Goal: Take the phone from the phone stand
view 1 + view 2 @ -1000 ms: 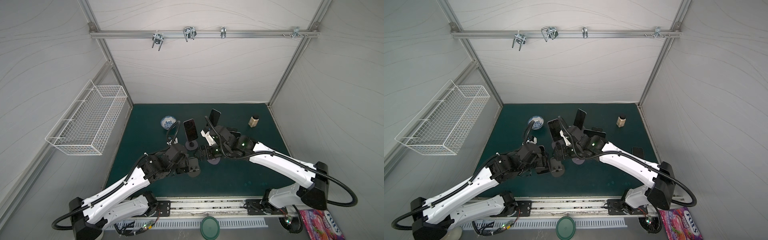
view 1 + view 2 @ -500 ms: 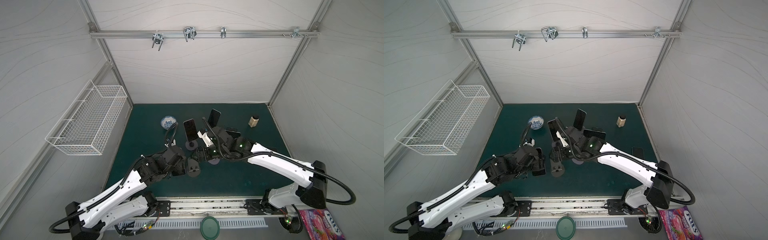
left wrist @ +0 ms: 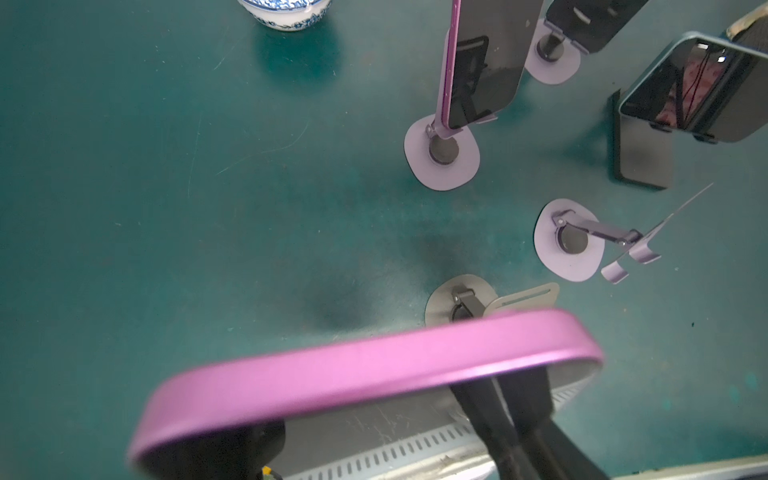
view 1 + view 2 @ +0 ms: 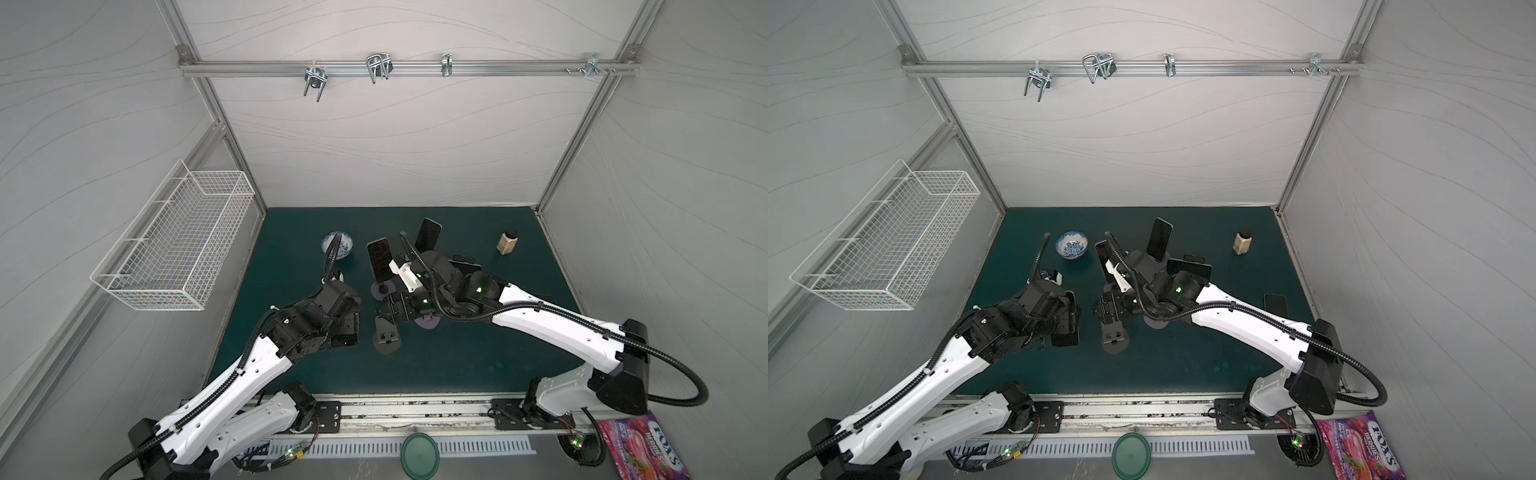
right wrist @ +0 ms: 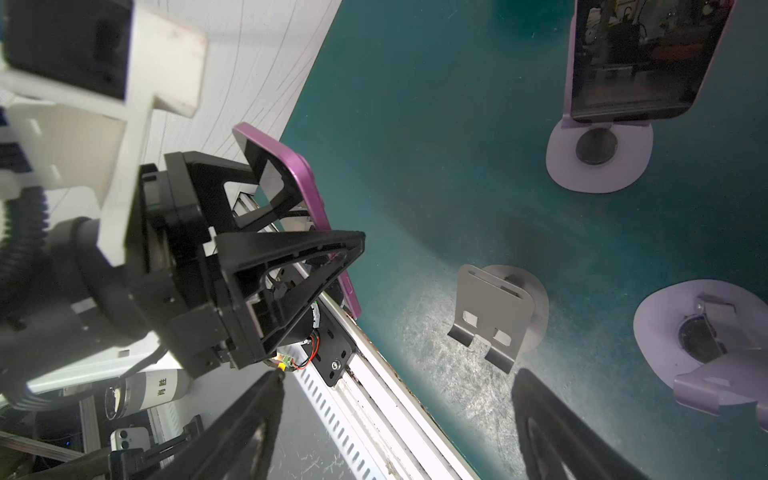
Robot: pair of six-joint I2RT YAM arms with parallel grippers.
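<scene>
- Since a second ago the left gripper [image 5: 326, 218] has drawn away from the grey metal phone stand [image 4: 387, 337], taking the purple-cased phone [image 3: 365, 365] with it. Back then it sat right at the stand; now a strip of dark green mat [image 4: 457, 365] shows between them in both top views.
- That phone hangs in the air just left of the stand, touching neither the stand nor the mat.
- Both fingers of the left gripper are clamped on the phone's two long edges, about halfway along.
- Its long axis runs up and down the picture in both top views, with the rounded lower end pointing toward the near edge of the mat. Its dark glass face shows from above. How steeply it leans I cannot tell.
- One short purple edge faces the left wrist camera, with both corners in sight.
- Fingers spread apart with nothing between them, the right gripper [image 5: 399, 376] hovers over the mat just behind the stand.
- On the stand's round base, the slotted cradle plate tilts, with two hooked lips at its lower edge.
- Behind the stand, a black-screened phone [image 4: 379, 259] leans on a lilac stand [image 4: 382, 289]. Farther back and to the left sits a blue-and-white bowl [image 4: 347, 245].
</scene>
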